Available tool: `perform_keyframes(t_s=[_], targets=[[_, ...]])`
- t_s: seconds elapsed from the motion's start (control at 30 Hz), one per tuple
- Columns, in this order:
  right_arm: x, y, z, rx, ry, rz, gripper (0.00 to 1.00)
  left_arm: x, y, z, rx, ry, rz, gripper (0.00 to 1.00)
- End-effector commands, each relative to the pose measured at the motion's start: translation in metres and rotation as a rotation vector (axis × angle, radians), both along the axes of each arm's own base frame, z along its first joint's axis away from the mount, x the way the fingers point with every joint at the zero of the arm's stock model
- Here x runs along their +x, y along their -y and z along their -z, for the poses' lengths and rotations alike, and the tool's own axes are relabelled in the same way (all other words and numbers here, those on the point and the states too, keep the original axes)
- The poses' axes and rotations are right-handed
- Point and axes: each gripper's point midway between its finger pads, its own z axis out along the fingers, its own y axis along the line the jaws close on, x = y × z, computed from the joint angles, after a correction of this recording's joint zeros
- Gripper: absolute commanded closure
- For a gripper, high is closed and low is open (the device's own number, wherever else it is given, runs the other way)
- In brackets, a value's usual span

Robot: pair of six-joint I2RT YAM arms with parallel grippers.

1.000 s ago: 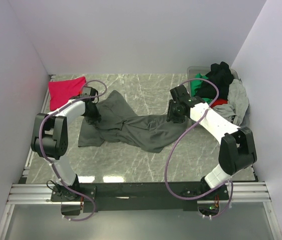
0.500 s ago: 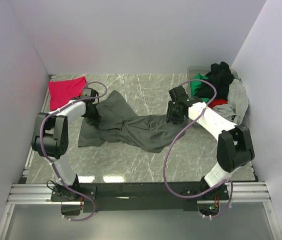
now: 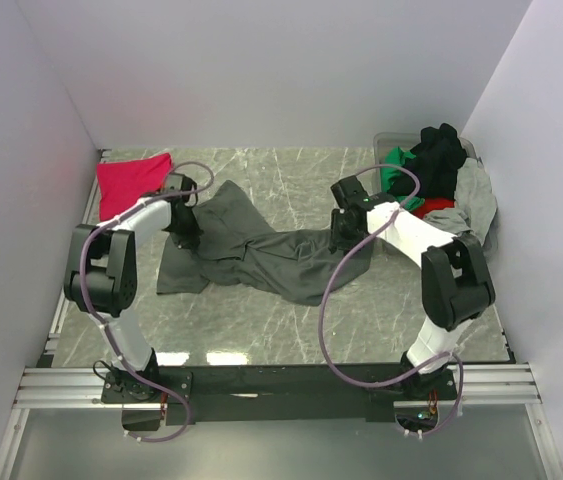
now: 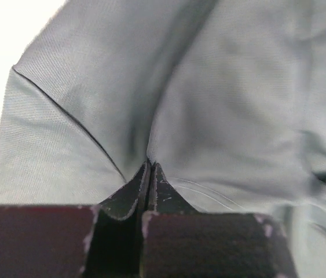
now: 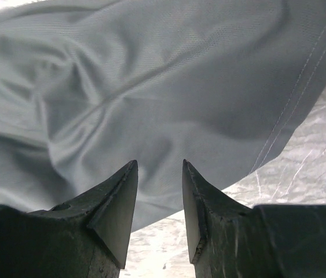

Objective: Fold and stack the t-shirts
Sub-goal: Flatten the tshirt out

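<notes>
- Charcoal-grey t-shirt [image 3: 261, 255] lies crumpled and spread across the middle of the marble table [image 3: 291, 175], reaching from the left arm's wrist over to the right arm's wrist, with a flatter flap at its near-left corner.
- Left gripper [image 4: 150, 165] is down on the left part of this shirt. Its jaws are pressed together, and a sharp crease of grey cloth runs straight into the tips, so a fold is pinched between them.
- Right gripper [image 5: 160, 165] sits over the shirt's right end, close to a stitched hem where bare marble shows just beyond. Its jaws stand moderately apart with nothing between them.
- Magenta-red t-shirt [image 3: 131, 183] lies at the far left of the table, just beyond the left arm and apart from the grey shirt.
- At the far right, a heap of shirts fills a clear plastic tub [image 3: 389, 140]: black t-shirt [image 3: 439, 150] on top, green t-shirt [image 3: 398, 172] toward the table's middle, light grey t-shirt [image 3: 476, 195] spilling over the near side, and red t-shirt [image 3: 439, 206] peeking out beneath.
</notes>
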Motion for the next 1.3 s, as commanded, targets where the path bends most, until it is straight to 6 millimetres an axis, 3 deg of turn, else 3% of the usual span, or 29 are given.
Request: perform_keyframes(t_s=[0.0,0.13,0.37,0.57,0.67,0.8,0.97,1.27], targets=[[0.018,-0.006,-0.011,-0.015,0.047,-0.047,0.56,0.036,0.002,-0.086,-0.043,0.213,-0.029,1.0],[0.029,-0.017,-0.013,-0.019,0.06,-0.092,0.57,0.043,-0.006,-0.13,-0.08,0.305,-0.065,1.0],[0.039,-0.041,-0.01,0.035,0.055,-0.112,0.57,0.036,-0.031,-0.147,-0.12,0.342,-0.136,1.0],[0.025,-0.043,0.013,0.029,-0.017,-0.137,0.56,0.038,-0.049,-0.17,-0.18,0.401,-0.181,1.0],[0.018,-0.04,0.017,0.007,-0.022,-0.137,0.55,0.037,-0.05,-0.171,-0.179,0.397,-0.175,1.0],[0.028,-0.027,0.021,-0.04,-0.014,-0.099,0.52,0.035,-0.05,-0.168,-0.183,0.391,-0.172,1.0],[0.06,-0.019,0.019,-0.068,0.022,-0.063,0.52,0.032,-0.051,-0.163,-0.179,0.372,-0.16,1.0],[0.109,0.014,0.018,-0.121,0.04,0.039,0.53,0.025,-0.043,-0.155,-0.218,0.352,-0.138,1.0]])
